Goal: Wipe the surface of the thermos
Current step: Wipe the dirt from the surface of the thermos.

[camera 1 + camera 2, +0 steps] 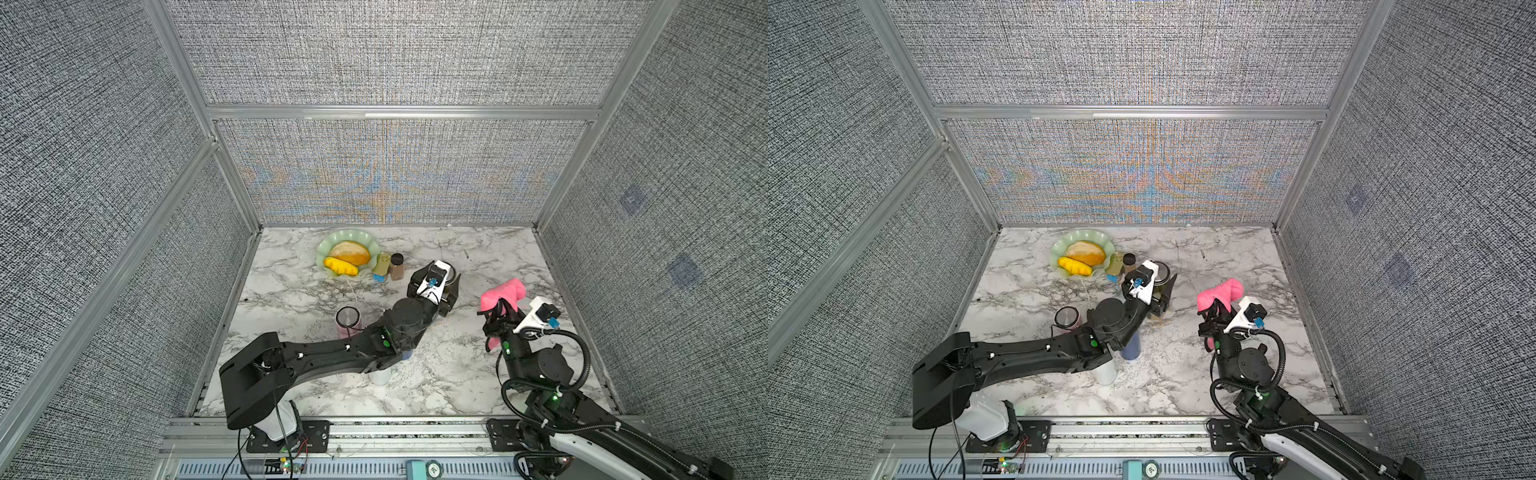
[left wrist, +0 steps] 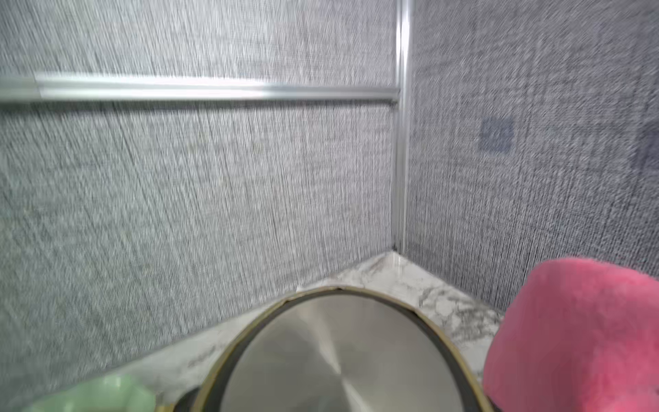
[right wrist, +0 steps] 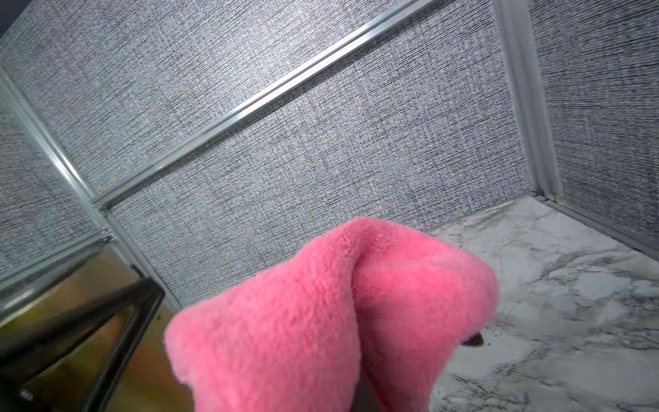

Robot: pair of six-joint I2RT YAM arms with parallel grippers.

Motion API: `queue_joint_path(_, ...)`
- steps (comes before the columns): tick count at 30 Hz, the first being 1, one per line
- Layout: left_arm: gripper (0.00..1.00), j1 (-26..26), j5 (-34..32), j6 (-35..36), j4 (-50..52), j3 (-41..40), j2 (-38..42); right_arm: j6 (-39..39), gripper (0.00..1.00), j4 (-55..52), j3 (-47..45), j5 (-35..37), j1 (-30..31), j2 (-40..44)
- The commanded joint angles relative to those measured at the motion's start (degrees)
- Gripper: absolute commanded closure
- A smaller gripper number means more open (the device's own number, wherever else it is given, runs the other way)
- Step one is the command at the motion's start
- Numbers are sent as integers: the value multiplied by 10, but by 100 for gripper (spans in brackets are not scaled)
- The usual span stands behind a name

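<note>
A green plate [image 1: 325, 249] is seen well to the left of the left gripper [image 1: 441, 291]; two small containers [image 1: 390, 268] stand between plate and gripper; the thermos [image 1: 452, 274] is clamped between the left gripper's jaws, its steel lid [image 2: 338, 356] facing up; whether it rests on the marble table [image 1: 478, 249] cannot be told; to its right, apart from it, the pink cloth [image 1: 503, 293] is pinched in the right gripper [image 1: 496, 320].
</note>
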State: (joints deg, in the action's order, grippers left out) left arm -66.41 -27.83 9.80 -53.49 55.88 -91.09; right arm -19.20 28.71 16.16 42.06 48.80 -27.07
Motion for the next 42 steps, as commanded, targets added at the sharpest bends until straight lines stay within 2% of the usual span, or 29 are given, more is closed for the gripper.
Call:
queue_joint_path(1,100,1,78,157,-181,13,-26,-22,100,-93,30,-75,-1,3)
queue_joint_path(8,100,8,131,234,-120,63,-65,-40,100,-153,56,-96,-2,25)
queue_joint_path(14,100,47,211,243,-15,73,-27,-42,100,-217,64,-100,-5,103)
queue_joint_path(18,100,65,283,261,110,92,-1,-16,100,-227,86,-182,-4,133)
queue_joint_path(21,100,69,314,279,192,117,5,-19,100,-204,107,-261,-4,119)
queue_joint_path(27,100,68,371,301,199,91,25,-35,100,-158,161,-334,-4,11)
queue_joint_path(30,100,69,407,323,191,93,22,-38,100,-140,173,-313,-4,-21)
queue_joint_path(32,100,69,423,335,197,122,10,-42,100,-136,179,-283,-4,-30)
queue_joint_path(35,100,69,471,383,264,190,-8,-44,100,-149,187,-227,-4,-30)
queue_joint_path(38,100,69,468,434,352,257,-28,-51,100,-165,190,-182,-5,-16)
queue_joint_path(40,100,69,458,449,385,250,-12,-62,100,-180,194,-168,-5,-2)
queue_joint_path(42,100,70,473,454,341,184,25,-63,100,-170,201,-165,-4,4)
